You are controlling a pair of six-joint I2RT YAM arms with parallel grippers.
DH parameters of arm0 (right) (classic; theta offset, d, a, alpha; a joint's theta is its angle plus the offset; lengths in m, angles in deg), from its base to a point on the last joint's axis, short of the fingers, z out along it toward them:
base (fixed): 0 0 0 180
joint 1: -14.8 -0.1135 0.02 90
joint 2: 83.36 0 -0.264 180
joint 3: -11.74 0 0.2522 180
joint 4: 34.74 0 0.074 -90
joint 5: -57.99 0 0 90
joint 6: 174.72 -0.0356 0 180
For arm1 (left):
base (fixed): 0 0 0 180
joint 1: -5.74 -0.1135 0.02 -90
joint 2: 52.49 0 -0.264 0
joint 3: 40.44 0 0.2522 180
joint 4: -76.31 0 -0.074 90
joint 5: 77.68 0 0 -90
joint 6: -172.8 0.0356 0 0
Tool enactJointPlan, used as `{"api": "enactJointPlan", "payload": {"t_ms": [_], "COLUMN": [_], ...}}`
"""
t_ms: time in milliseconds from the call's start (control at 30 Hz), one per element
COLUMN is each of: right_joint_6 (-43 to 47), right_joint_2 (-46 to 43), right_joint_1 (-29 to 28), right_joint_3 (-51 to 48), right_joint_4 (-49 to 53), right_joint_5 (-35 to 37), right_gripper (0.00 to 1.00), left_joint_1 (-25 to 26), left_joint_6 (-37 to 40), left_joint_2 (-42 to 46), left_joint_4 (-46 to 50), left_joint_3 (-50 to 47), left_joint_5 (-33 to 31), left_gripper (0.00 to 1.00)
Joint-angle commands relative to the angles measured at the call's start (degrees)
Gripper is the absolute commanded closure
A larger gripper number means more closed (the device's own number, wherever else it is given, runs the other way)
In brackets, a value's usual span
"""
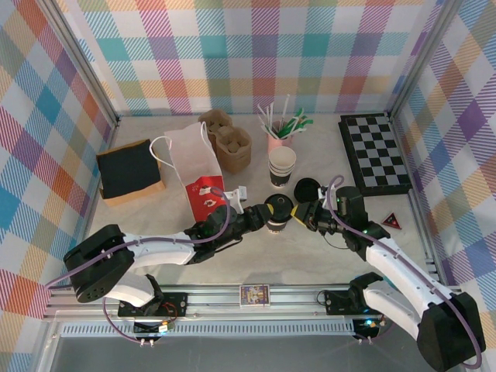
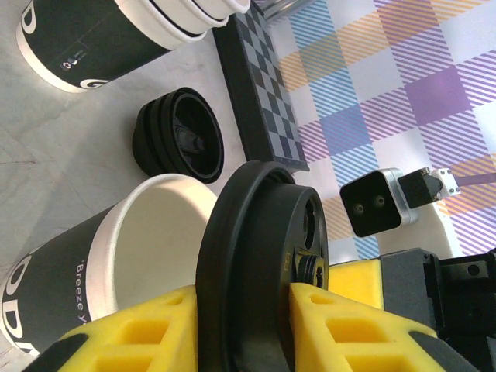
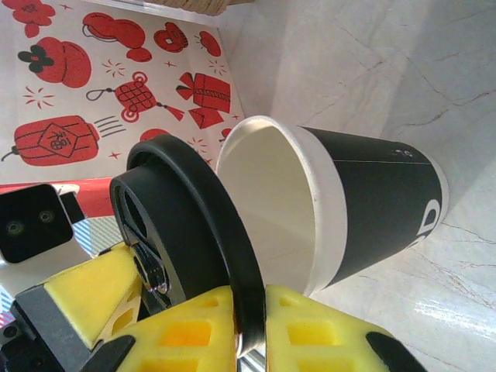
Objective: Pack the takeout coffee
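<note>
Left gripper [image 2: 242,298] and right gripper [image 3: 248,302] both pinch the black lid [image 3: 182,209] (open paper cup [image 3: 372,201] just below).

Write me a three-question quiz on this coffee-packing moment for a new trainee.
1. True or false: the black lid is pressed fully onto the cup.
2. The left pincer grips: A the lid's rim; B the cup's wall; C nothing.
3. Short answer: in the right wrist view, what red-printed thing stands behind the cup?

Key: 1 false, the lid is held level just above the open mouth; 2 A; 3 the paper bag.
</note>
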Motion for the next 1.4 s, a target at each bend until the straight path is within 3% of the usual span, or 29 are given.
{"api": "enactJointPlan", "payload": {"t_ms": [0, 933, 1367], "right_joint_6": [0.9, 1.5, 1.9], "right_joint_2": [0.7, 2.2, 1.5], "right_joint_1": [0.5, 1.7, 1.8], "right_joint_3": [-0.4, -0.1, 0.6], "right_joint_4": [-3.0, -3.3, -2.6], "right_joint_5": [0.3, -0.2, 0.0], "right_gripper": [0.84, 0.85, 0.84], "left_joint_1": [1.2, 1.0, 1.0], "left_joint_6": [2.4, 2.6, 3.3], "left_joint_2": [-0.8, -1.9, -0.5], "left_joint_4": [1.7, 4.8, 8.9], "left_joint_3": [0.9, 1.9, 3.3], "left_joint_5": [1.4, -0.5, -2.4], "left_gripper": [0.68, 0.64, 0.57]}}
